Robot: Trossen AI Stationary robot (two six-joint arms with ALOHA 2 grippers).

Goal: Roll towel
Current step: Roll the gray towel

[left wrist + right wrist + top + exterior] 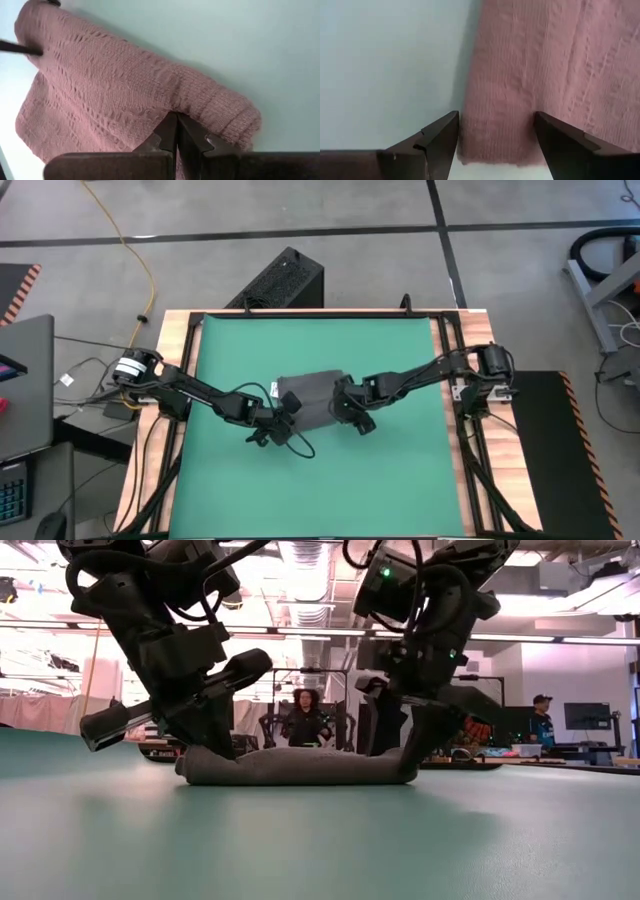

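Observation:
The dark grey towel (312, 400) lies in the middle of the green mat (400, 480), its near part rolled into a low roll (300, 768) that rests on the mat. My left gripper (288, 412) is at the roll's left end, fingers shut on it (176, 131). My right gripper (347, 408) is at the roll's right end, open, with one finger on either side of the roll's end (495, 142). The white tag shows. My left gripper pinches the towel's rolled fold (175, 102) between its two shut fingertips, near the roll's left end, slanting down from the table's left. The roll lies on the mat. My right gripper's open fingers (440, 137) stand astride the roll's right end (495, 115); whether they touch it I cannot tell.
The mat has free room on all sides of the towel. A wooden frame (185, 330) borders the mat. A black box (282, 280) stands beyond the table's far edge. People (305, 720) sit in the room behind.

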